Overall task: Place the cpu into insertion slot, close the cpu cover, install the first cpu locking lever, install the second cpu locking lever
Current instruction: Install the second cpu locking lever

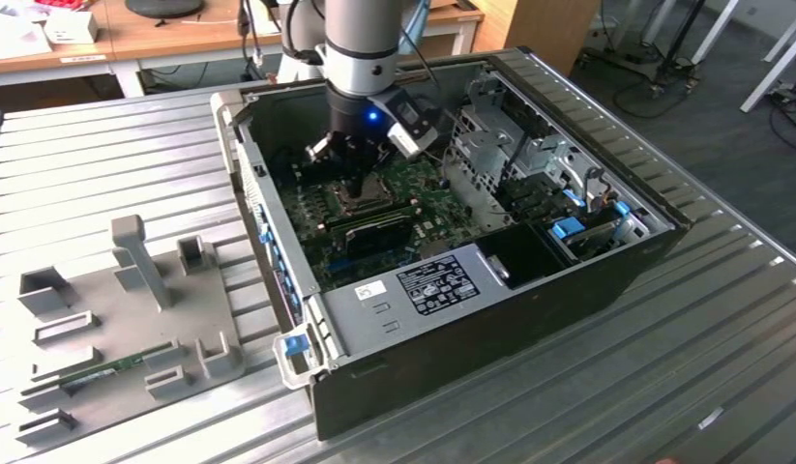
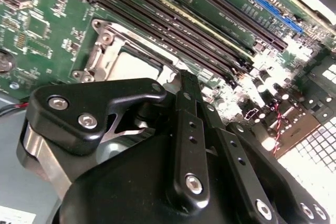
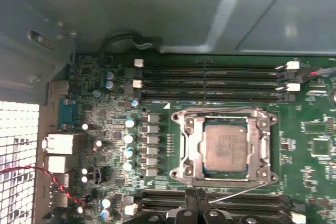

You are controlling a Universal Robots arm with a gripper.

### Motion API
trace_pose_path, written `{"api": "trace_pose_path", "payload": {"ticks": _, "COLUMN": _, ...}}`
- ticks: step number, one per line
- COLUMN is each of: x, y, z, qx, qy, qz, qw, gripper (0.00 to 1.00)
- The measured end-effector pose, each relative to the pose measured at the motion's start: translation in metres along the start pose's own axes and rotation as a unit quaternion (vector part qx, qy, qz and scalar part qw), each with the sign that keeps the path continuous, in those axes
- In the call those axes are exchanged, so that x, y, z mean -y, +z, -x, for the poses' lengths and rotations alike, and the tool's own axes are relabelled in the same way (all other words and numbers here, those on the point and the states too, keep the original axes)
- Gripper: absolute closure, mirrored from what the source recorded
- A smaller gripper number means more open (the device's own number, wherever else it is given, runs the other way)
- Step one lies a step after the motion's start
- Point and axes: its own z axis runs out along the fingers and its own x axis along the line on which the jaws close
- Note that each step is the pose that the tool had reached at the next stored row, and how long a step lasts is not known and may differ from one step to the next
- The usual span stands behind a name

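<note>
On a ribbed metal table [image 1: 101,145], an open computer case [image 1: 604,280] lying on its side. Reaching straight down into it, the arm [image 1: 362,48], with the claw [image 1: 367,193] low over the green board [image 1: 424,193].

In the first wrist view, the chip [image 3: 226,148] flat in the socket [image 3: 226,176] with its dull metal top facing up and its edges square to the socket's. Around the chip, the silver cover [image 3: 186,148], lying flat with the chip showing through its window. Just beside the socket's edge nearest the claw, a thin wire lever [image 3: 247,189] running at a slant, its far end near the cover's corner. No telling whether hooked down or loose.

Claw [image 3: 195,200] closed, fingertips pressed together with nothing between them, near that same edge of the socket and not touching the chip. Whether touching the lever, not clear.

In the second wrist view, the black claw [image 2: 188,80] up close, tip just beside the cover [image 2: 105,51]. Beyond it, long dark memory slots [image 2: 173,30] in parallel rows.

At the exterior view's left, well apart from the case, a grey fixture plate [image 1: 127,319] with upright blocks on the table.
</note>
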Motion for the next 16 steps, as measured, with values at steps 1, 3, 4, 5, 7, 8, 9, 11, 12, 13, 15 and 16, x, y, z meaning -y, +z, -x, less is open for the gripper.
{"api": "trace_pose_path", "payload": {"ticks": 1, "x": 0.0001, "y": 0.0012, "z": -0.0007, "qx": 0.0000, "qy": 0.000, "qz": 0.0000, "qw": 1.00000, "gripper": 0.90}}
{"api": "trace_pose_path", "payload": {"ticks": 3, "x": 0.0003, "y": 0.0034, "z": -0.0012, "qx": -0.0001, "qy": 0.000, "qz": 0.0000, "qw": 1.00000, "gripper": 0.90}}
{"api": "trace_pose_path", "payload": {"ticks": 4, "x": 0.0004, "y": 0.0048, "z": -0.0014, "qx": -0.0001, "qy": 0.000, "qz": -0.0001, "qw": 1.00000, "gripper": 0.90}}
{"api": "trace_pose_path", "payload": {"ticks": 5, "x": 0.0005, "y": 0.0065, "z": -0.0016, "qx": -0.0001, "qy": 0.000, "qz": 0.0000, "qw": 1.00000, "gripper": 0.90}}
{"api": "trace_pose_path", "payload": {"ticks": 7, "x": 0.0007, "y": 0.0095, "z": -0.0019, "qx": 0.0000, "qy": 0.000, "qz": 0.0000, "qw": 1.00000, "gripper": 0.90}}
{"api": "trace_pose_path", "payload": {"ticks": 8, "x": 0.0008, "y": 0.0105, "z": -0.0019, "qx": 0.0000, "qy": 0.000, "qz": 0.0000, "qw": 1.00000, "gripper": 0.90}}
{"api": "trace_pose_path", "payload": {"ticks": 9, "x": 0.0008, "y": 0.0107, "z": -0.0019, "qx": -0.0001, "qy": 0.000, "qz": 0.0000, "qw": 1.00000, "gripper": 0.90}}
{"api": "trace_pose_path", "payload": {"ticks": 11, "x": 0.0008, "y": 0.0107, "z": -0.0020, "qx": -0.0001, "qy": 0.000, "qz": -0.0001, "qw": 1.00000, "gripper": 0.90}}
{"api": "trace_pose_path", "payload": {"ticks": 12, "x": 0.0008, "y": 0.0120, "z": -0.0020, "qx": -0.0001, "qy": 0.000, "qz": 0.0000, "qw": 1.00000, "gripper": 0.90}}
{"api": "trace_pose_path", "payload": {"ticks": 13, "x": 0.0008, "y": 0.0131, "z": -0.0020, "qx": 0.0000, "qy": 0.000, "qz": 0.0000, "qw": 1.00000, "gripper": 0.90}}
{"api": "trace_pose_path", "payload": {"ticks": 15, "x": 0.0008, "y": 0.0132, "z": -0.0020, "qx": 0.0000, "qy": 0.000, "qz": 0.0000, "qw": 1.00000, "gripper": 0.90}}
{"api": "trace_pose_path", "payload": {"ticks": 16, "x": 0.0008, "y": 0.0133, "z": -0.0020, "qx": 0.0000, "qy": 0.000, "qz": 0.0000, "qw": 1.00000, "gripper": 0.90}}
